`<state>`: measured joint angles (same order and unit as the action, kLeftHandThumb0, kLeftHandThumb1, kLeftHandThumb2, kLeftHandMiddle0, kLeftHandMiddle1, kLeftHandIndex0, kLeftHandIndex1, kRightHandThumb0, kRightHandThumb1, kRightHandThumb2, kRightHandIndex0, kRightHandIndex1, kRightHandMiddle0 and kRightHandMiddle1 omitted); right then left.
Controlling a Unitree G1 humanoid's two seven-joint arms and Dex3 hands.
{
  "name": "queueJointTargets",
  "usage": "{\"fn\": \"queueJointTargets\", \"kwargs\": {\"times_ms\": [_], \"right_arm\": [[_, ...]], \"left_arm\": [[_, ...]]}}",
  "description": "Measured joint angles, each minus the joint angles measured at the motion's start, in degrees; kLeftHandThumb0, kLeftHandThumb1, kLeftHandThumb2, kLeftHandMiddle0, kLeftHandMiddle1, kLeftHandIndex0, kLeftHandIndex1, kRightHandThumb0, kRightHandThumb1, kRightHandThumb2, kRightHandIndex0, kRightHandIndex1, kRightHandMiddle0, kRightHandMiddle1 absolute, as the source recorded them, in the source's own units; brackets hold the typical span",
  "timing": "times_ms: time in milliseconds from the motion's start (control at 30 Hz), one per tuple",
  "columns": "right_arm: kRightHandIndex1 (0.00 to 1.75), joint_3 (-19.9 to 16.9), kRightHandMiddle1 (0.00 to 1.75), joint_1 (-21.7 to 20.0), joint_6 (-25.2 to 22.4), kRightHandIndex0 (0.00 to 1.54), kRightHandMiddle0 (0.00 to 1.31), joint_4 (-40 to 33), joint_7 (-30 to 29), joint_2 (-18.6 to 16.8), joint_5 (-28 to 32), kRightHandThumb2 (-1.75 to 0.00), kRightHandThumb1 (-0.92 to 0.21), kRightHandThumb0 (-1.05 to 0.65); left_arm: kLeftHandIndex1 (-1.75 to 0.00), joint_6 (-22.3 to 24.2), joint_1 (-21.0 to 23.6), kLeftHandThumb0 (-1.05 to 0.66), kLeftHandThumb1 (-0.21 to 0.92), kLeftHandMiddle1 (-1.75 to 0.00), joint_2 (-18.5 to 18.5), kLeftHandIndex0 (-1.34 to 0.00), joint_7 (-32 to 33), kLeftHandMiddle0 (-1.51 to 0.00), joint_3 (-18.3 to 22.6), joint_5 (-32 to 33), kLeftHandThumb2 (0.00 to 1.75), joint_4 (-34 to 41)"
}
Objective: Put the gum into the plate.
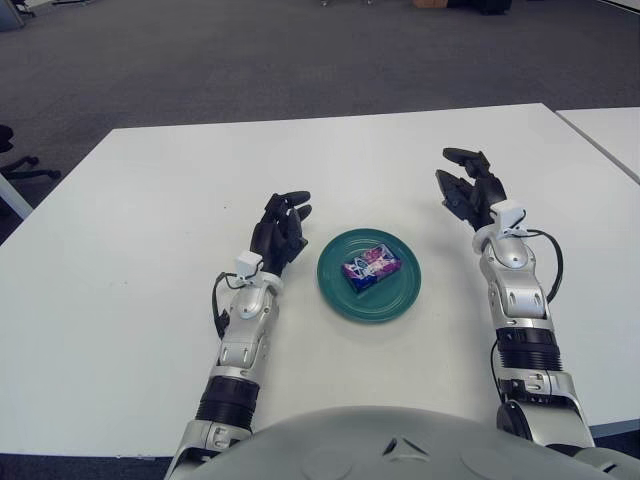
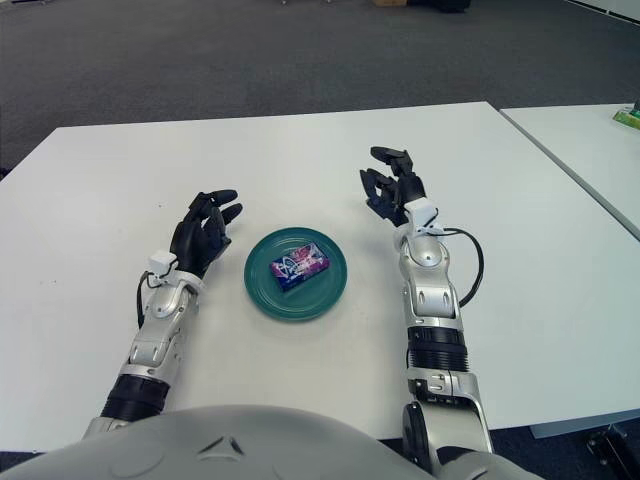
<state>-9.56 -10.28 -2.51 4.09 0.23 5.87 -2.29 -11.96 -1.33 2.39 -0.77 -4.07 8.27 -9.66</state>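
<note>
A purple and blue gum pack (image 1: 371,267) lies inside the round green plate (image 1: 392,298) at the middle of the white table. My right hand (image 1: 468,187) is to the right of the plate, clear of it, fingers relaxed and holding nothing. My left hand (image 1: 281,228) shows just left of the plate, fingers loosely curved and empty. Neither hand touches the gum or the plate.
The white table (image 1: 150,230) spreads wide on all sides of the plate. A second white table (image 1: 610,130) stands at the right, separated by a narrow gap. Grey carpet lies beyond the far edge.
</note>
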Motion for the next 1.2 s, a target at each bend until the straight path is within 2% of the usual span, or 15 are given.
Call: {"fn": "queueJointTargets", "kwargs": {"times_ms": [233,433,567,767,1000,1200], "right_arm": [[0.11,-1.5,0.96,5.6,0.5,0.62,0.21,0.1,-1.2,-0.9,1.8,-0.48,-0.92,-0.54],[0.12,-0.5,0.93,9.8,1.9,0.64,0.19,-0.1,-2.7,-2.8,1.5,-0.52,-0.92,-0.52],[0.12,1.1,0.93,12.0,2.8,0.65,0.18,-0.1,-3.9,-4.3,0.9,-0.53,-0.92,-0.51],[0.08,3.8,0.91,12.9,3.6,0.58,0.13,-0.1,-5.2,-6.4,0.1,-0.57,-0.92,-0.54],[0.02,8.3,0.91,16.1,4.5,0.48,0.08,-2.9,-5.2,-7.0,-2.5,-0.65,-0.92,-0.6],[0.0,11.1,0.9,18.8,5.4,0.42,0.06,-4.7,-5.2,-7.1,-4.3,-0.68,-0.92,-0.65]], "left_arm": [[-1.02,-0.1,-0.3,-0.73,0.92,-0.5,0.1,-0.39,-0.8,-0.43,0.9,-0.7,0.88,-0.9],[-1.05,-0.1,-0.5,-0.73,0.92,-0.58,0.1,-0.4,-0.8,-0.45,1.7,-1.2,0.86,-0.1],[-1.06,-0.1,-1.0,-0.73,0.92,-0.61,0.0,-0.39,-0.8,-0.44,2.3,-1.4,0.85,0.7],[-1.09,-0.1,-2.8,-0.73,0.92,-0.66,0.3,-0.33,0.2,-0.41,3.1,-2.3,0.82,3.0],[-1.11,-0.2,-6.2,-0.73,0.92,-0.74,2.9,-0.32,6.4,-0.4,3.5,-6.9,0.78,7.0],[-1.1,-0.7,-8.6,-0.75,0.92,-0.77,3.3,-0.29,7.3,-0.4,3.4,-8.6,0.79,8.9]]}}
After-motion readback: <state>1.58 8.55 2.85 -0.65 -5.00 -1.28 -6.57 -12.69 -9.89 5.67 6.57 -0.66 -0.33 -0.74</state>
